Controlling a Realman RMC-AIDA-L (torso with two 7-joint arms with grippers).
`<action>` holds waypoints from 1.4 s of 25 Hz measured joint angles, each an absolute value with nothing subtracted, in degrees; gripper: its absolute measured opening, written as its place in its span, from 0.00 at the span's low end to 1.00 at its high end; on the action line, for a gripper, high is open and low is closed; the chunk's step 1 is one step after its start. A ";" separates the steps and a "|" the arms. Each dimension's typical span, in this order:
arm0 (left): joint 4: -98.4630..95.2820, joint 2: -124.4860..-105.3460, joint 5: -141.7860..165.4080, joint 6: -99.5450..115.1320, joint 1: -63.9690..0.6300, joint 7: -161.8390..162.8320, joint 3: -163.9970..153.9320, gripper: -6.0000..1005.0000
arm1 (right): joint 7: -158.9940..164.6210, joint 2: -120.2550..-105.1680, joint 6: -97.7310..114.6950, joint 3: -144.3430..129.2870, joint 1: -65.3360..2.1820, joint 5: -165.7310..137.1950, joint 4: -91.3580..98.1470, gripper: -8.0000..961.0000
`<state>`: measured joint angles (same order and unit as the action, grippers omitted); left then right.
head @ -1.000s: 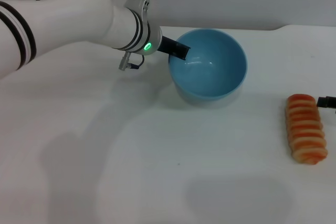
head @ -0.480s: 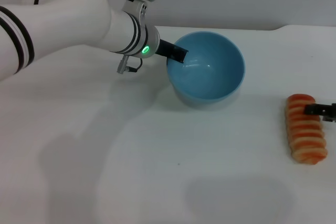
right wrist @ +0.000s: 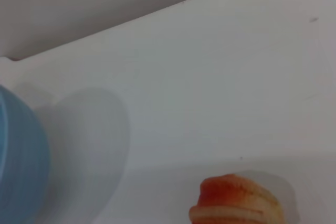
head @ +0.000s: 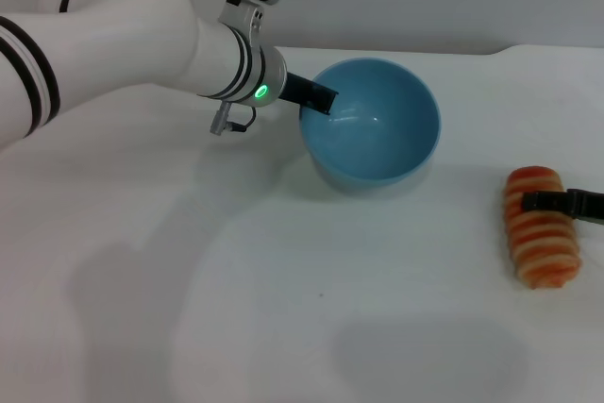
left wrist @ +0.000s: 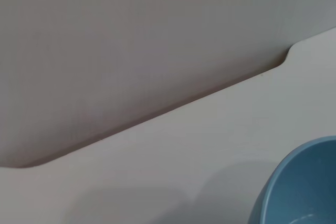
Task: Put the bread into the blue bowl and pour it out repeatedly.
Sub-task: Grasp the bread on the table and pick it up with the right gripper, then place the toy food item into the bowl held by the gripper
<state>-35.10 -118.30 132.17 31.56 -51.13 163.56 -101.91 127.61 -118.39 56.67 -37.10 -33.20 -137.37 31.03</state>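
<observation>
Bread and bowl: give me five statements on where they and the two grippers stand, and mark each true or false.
1. The bread lies on the table, outside the bowl. True.
2. The bowl holds a second loaf. False: nothing lies inside it.
3. The left gripper is at the bowl's rim. True: one dark finger reaches over the rim on the robot's left side.
4. The right gripper is parked far from the bread. False: a dark finger lies across the loaf's upper part.
5. The bread's plain flat side faces up. False: the orange-and-cream striped top faces up.
</observation>
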 joint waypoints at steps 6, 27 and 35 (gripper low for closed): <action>-34.99 -118.34 132.17 30.77 -51.34 163.56 -102.24 0.00 | 126.88 -118.39 56.71 -37.39 -33.25 -137.28 31.31 0.64; -34.92 -118.73 132.00 31.61 -50.85 163.93 -102.28 0.00 | 112.15 -118.39 66.52 -37.41 -31.30 -117.08 44.84 0.41; -35.62 -119.02 124.45 31.76 -51.10 164.01 -109.83 0.00 | 102.88 -118.55 70.20 -40.22 -32.49 -99.86 41.37 0.33</action>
